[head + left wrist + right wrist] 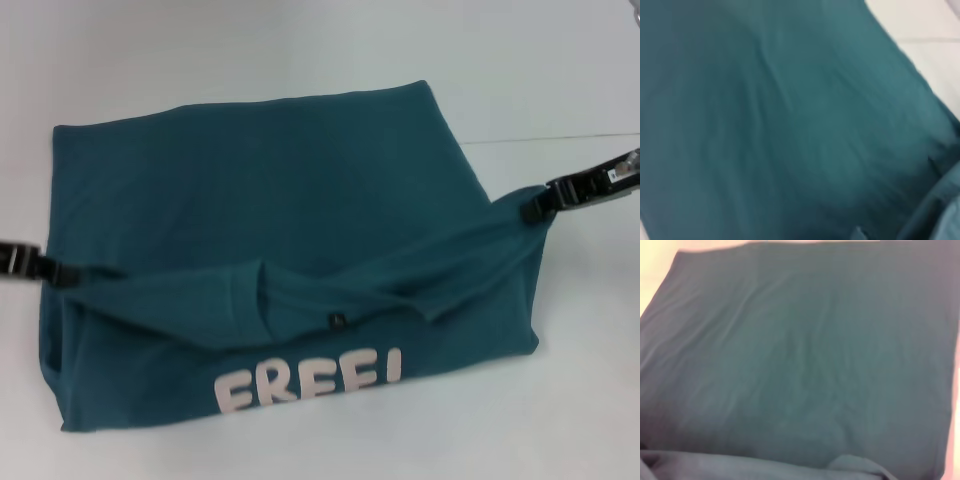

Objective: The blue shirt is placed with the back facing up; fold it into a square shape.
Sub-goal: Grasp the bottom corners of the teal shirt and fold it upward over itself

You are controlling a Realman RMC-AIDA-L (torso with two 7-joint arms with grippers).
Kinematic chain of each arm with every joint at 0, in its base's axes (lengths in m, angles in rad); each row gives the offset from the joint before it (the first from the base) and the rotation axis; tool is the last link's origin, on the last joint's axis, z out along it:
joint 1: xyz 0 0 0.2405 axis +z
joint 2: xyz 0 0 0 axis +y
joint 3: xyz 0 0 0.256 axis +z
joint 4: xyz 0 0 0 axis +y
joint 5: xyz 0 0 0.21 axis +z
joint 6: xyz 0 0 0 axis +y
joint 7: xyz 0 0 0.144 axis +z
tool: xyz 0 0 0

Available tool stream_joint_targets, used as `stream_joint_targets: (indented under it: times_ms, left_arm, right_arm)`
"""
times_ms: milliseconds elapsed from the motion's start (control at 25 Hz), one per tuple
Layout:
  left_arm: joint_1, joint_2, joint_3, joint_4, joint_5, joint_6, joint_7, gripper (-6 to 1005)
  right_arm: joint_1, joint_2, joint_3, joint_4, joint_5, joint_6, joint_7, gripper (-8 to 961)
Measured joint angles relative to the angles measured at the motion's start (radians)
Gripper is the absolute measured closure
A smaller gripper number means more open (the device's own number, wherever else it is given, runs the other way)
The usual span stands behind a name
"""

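Blue shirt (300,190): uniform dark teal-blue across the whole visible fabric, no print or pattern on the plain back panel. Both wrist views show the same unbroken teal cloth (765,125) (800,355), with only darker shading along creases.

Lettering (308,382): white, blocky capitals on the near lower part of the shirt; lower portions of the letters are hidden where the fabric turns under at the near edge.

Small tag (337,321): black, at the folded edge above the lettering.

Left gripper (62,270): black.

Right gripper (535,206): black fingers, with a silver-grey body behind.

Table (200,50): plain white, unpatterned; a thin dark line crosses it at the right.
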Motion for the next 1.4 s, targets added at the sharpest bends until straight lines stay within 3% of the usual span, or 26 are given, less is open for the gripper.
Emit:
stream_joint_targets:
  times_ms: [200, 560, 880, 1200, 1240, 1400]
  left_arm:
    - [-0.001, -0.007, 0.001, 0.015, -0.070, -0.068, 0.085, 963]
    - [0.012, -0.039, 0.002, 0.013, -0.187, -0.192, 0.206, 964]
    - [0.016, -0.052, 0.018, 0.014, -0.239, -0.276, 0.243, 963]
    - [0.019, -0.101, 0.037, -0.002, -0.248, -0.389, 0.331, 964]
    - [0.024, -0.112, 0.073, -0.014, -0.249, -0.439, 0.346, 964]
    - [0.028, -0.113, 0.130, -0.056, -0.250, -0.523, 0.358, 964]
  right_arm:
    - [-0.011, 0.013, 0.008, 0.021, 0.004, 0.103, 0.030, 887]
    - [-0.041, 0.058, 0.052, 0.027, 0.083, 0.285, 0.029, 886]
    - [-0.066, 0.096, 0.046, 0.029, 0.135, 0.458, 0.024, 886]
    - [-0.049, 0.110, -0.002, 0.123, 0.137, 0.577, -0.020, 885]
    - [-0.044, 0.111, -0.014, 0.141, 0.138, 0.593, -0.030, 885]
    - [-0.028, 0.111, -0.051, 0.199, 0.158, 0.650, -0.094, 883]
